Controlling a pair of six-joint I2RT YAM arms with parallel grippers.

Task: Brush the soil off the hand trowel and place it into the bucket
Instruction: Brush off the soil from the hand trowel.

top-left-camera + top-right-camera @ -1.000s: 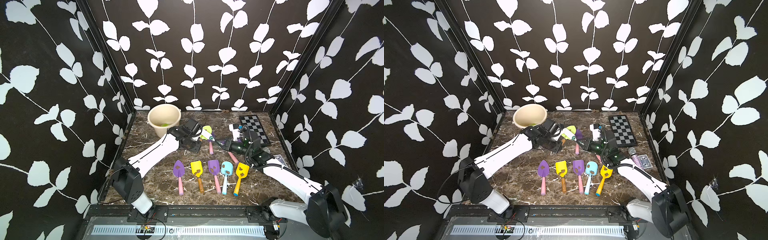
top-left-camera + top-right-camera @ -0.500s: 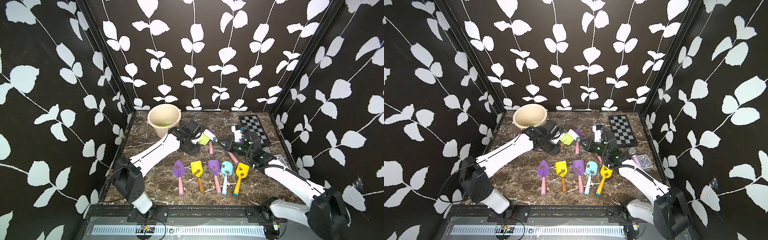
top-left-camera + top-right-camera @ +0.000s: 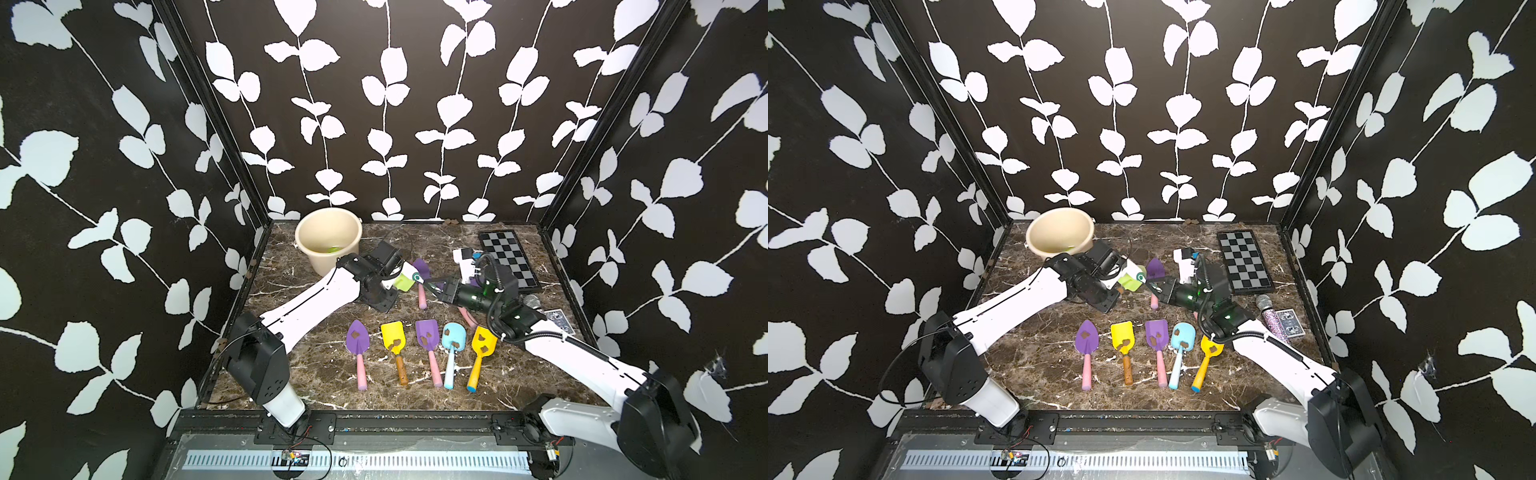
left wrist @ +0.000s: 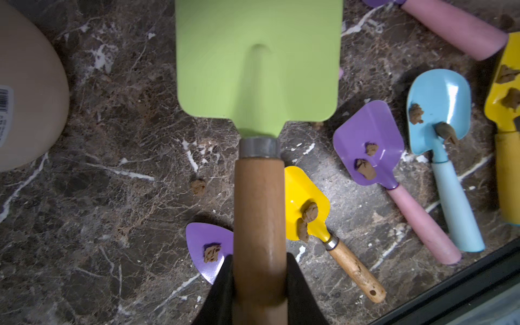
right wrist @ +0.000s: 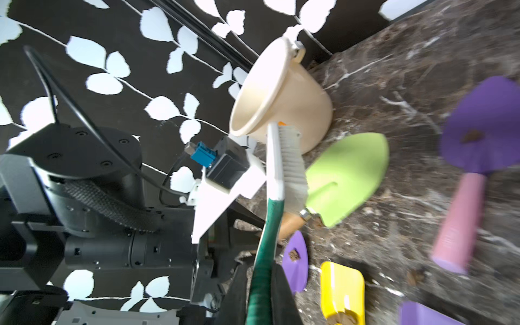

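Observation:
My left gripper is shut on the wooden handle of a green hand trowel, held over the marble table. Its blade shows no soil in the left wrist view. My right gripper is shut on the green handle of a white brush, whose bristles sit against the blade's neck end. In both top views the green trowel and brush meet mid-table, right of the cream bucket. A soil clump lies on the table.
Several trowels carrying soil lie in a row near the front, from a purple one to a yellow one. Another purple trowel lies behind the brush. A chessboard, microphone and card deck are at the right.
The green trowel's blade has dropped lower and toward the front in my left gripper. The brush has stayed close beside it. Both grips are unchanged.

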